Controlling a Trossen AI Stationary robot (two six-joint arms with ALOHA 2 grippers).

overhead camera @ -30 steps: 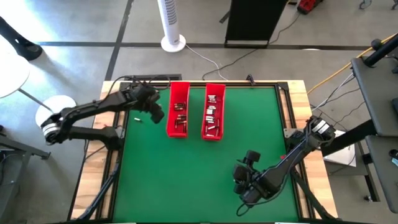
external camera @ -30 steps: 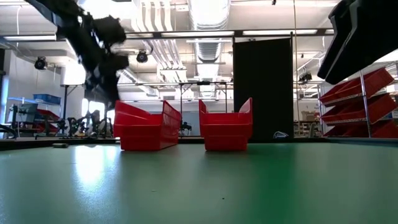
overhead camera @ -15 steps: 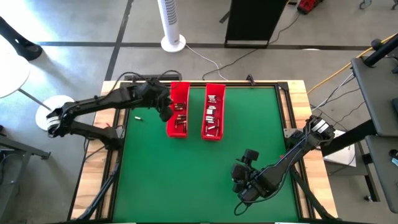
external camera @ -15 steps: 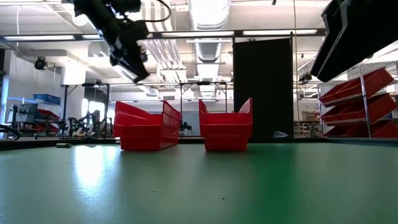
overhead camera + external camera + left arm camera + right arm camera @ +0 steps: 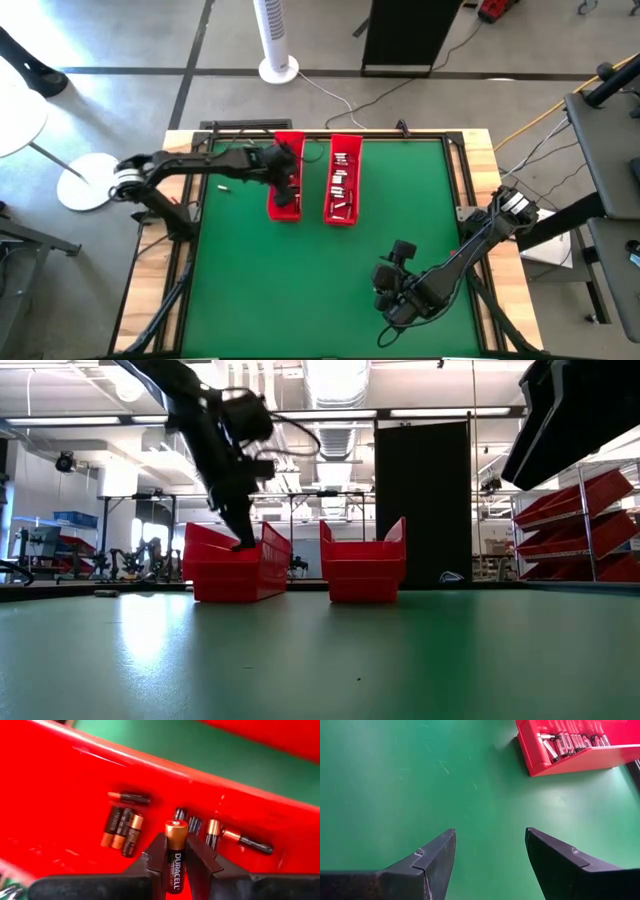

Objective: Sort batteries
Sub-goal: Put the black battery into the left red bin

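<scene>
- Two red trays stood on the green desk (image 5: 300, 270); the left tool (image 5: 176, 865) hung over the left tray (image 5: 284, 208), clamped on one battery (image 5: 175, 851)
- The right tool (image 5: 490, 851) waited apart over the bare desk

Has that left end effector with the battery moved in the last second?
Yes. The left end effector, shut on a battery, went from beside the left red tray to directly over it.

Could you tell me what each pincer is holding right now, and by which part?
The left pincer grips a Duracell battery by its black lower body, copper end sticking out, over the left red tray. The right pincer is open, empty.
</scene>
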